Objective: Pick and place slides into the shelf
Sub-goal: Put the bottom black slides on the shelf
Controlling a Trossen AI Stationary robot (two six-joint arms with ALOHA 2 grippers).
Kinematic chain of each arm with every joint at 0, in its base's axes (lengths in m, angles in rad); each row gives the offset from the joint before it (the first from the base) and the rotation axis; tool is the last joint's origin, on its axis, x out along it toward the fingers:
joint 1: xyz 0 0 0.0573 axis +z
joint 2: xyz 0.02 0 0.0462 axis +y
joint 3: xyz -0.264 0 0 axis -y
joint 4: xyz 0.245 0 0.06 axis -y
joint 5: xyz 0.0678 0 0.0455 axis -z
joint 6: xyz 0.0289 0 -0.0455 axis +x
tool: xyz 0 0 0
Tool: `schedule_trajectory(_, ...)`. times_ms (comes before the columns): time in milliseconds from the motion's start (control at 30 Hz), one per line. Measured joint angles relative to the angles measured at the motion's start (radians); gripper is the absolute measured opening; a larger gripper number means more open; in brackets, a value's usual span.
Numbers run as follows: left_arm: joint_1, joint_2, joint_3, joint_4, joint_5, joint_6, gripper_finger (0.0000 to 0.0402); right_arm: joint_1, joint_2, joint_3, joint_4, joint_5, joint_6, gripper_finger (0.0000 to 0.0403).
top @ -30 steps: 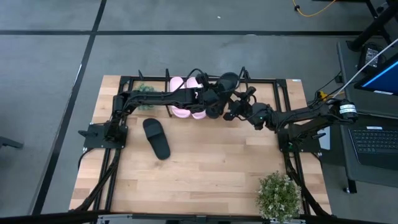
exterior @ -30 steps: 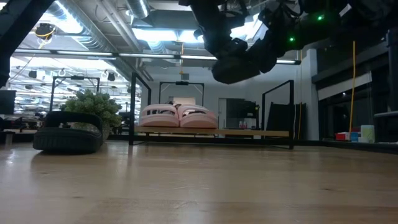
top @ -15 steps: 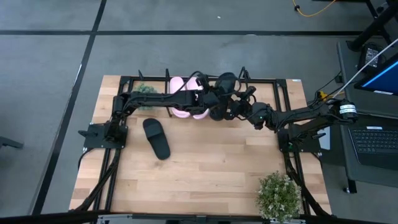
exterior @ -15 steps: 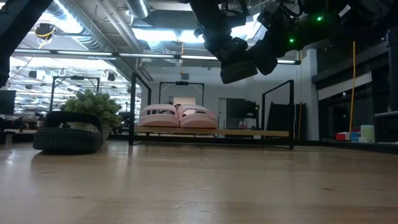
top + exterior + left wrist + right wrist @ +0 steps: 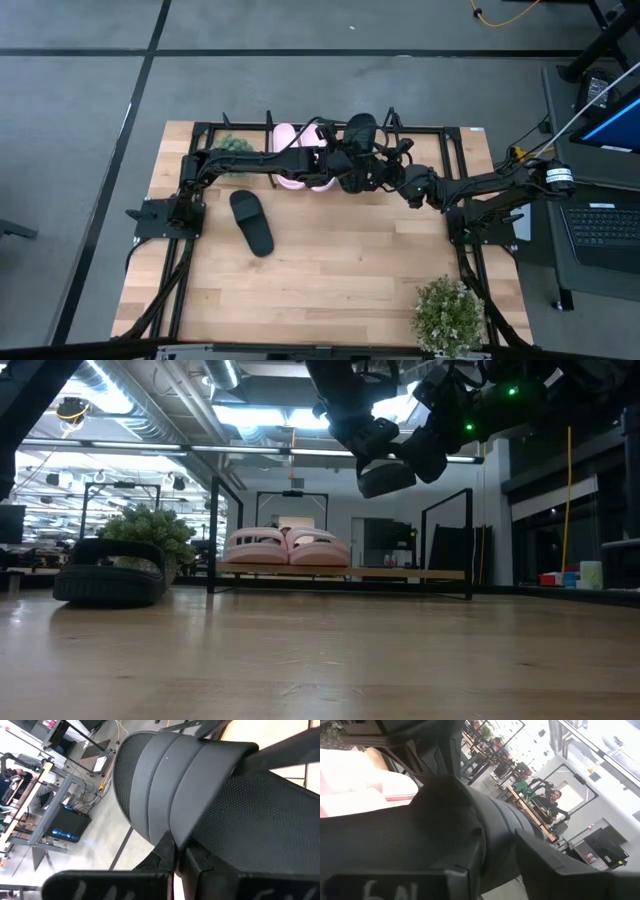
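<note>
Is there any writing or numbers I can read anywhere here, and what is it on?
"6A" or similar: pale marks on the right pincer's near finger, too blurred to be sure.
Laptop screen beside the table: too small to read.
Nothing readable on the slides or shelf.

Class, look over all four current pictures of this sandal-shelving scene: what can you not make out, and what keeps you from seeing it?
- High view: the carried black sandal is partly covered by both arms, so each grip point is hidden.
- Low view: the shelf board is seen edge-on; its free space is unreadable.
- Right wrist view: the pink sandals are cut off by the edge.
- Low view: the plant sits partly behind the other black sandal.
</note>
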Motion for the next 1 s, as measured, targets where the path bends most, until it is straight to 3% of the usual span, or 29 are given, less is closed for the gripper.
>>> schedule_trajectory(300,-0.001,0.0,0.0,0.0,0.001,0.0,0.0001,-0.001,0.0,0.0,0.0,0.0,0.003,0.0015)
schedule_trajectory(433,-0.001,0.0,0.0,0.0,0.001,0.019,0.0013,-0.001,0.0,0.0,0.0,0.001,0.006,0.0013)
schedule_trajectory(800,-0.02,0.0,0.0,-0.006,0.037,0.079,0.0103,-0.004,0.0,0.0,0.006,0.022,0.009,0.0013)
schedule_trajectory(1000,-0.052,0.0,0.0,-0.035,-0.01,0.126,0.0127,-0.004,0.0,0.0,0.004,0.012,0.018,0.0013)
